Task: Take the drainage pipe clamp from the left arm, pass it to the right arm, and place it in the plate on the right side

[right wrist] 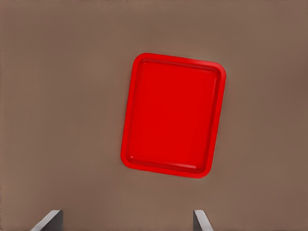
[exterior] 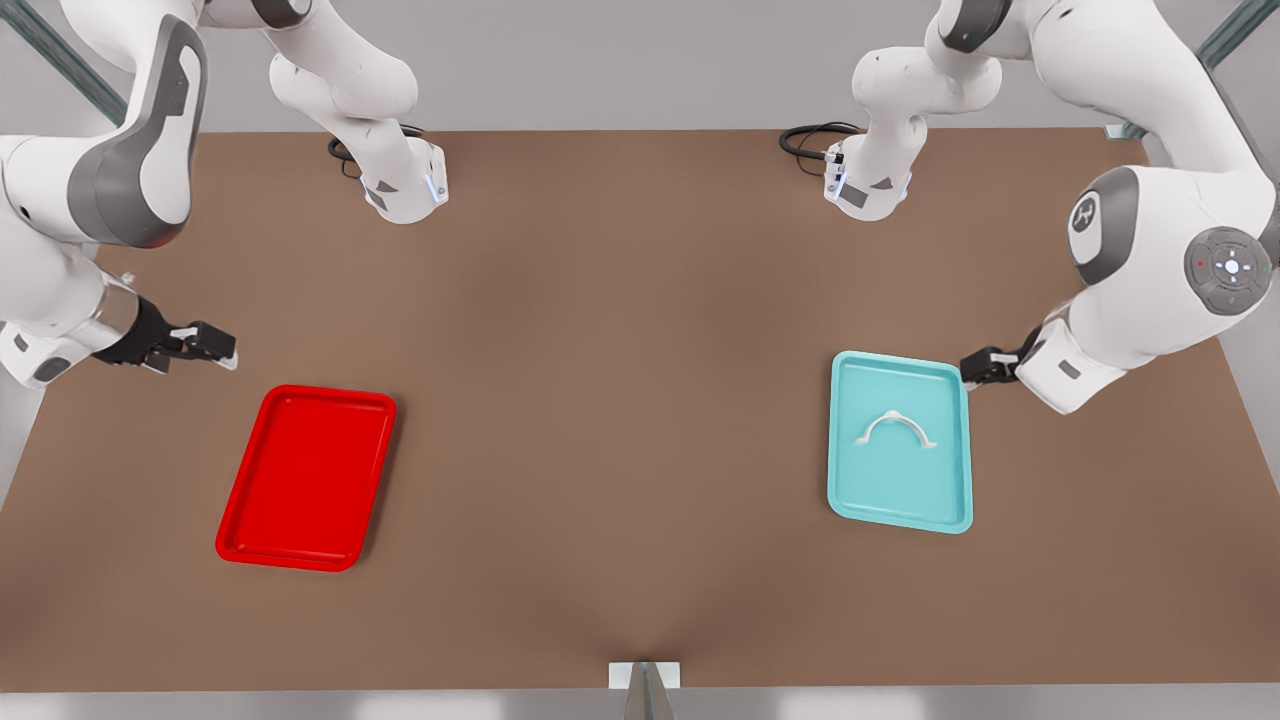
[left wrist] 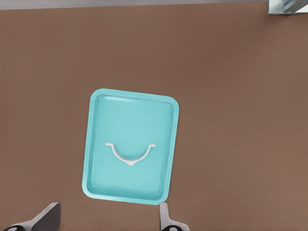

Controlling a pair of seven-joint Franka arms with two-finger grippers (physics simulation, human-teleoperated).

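Lying flat in the teal tray, the pipe clamp sits near the tray's middle w/ both end tabs on the floor of it, arch on its side, nothing touching it. That tray is at the front view's right, so our left arm, whose wrist cam looks down on it, is the one there. Our left gripper hovers just past the tray's far corner, above the table; in the left wrist view its fingers are spread wide, empty, prob. held that way so we can drop straight over the thin arch.

Our right gripper hangs near the red plate at the front view's left, not touching it; wrist view shows its fingertips wide apart too, nothing held. We judge it's waiting near the drop spot until the handover.

Plate is bare, well apart from the teal tray, so we reckon the pass has to happen mid-table. Nothing of the task is done yet; pick-up comes first
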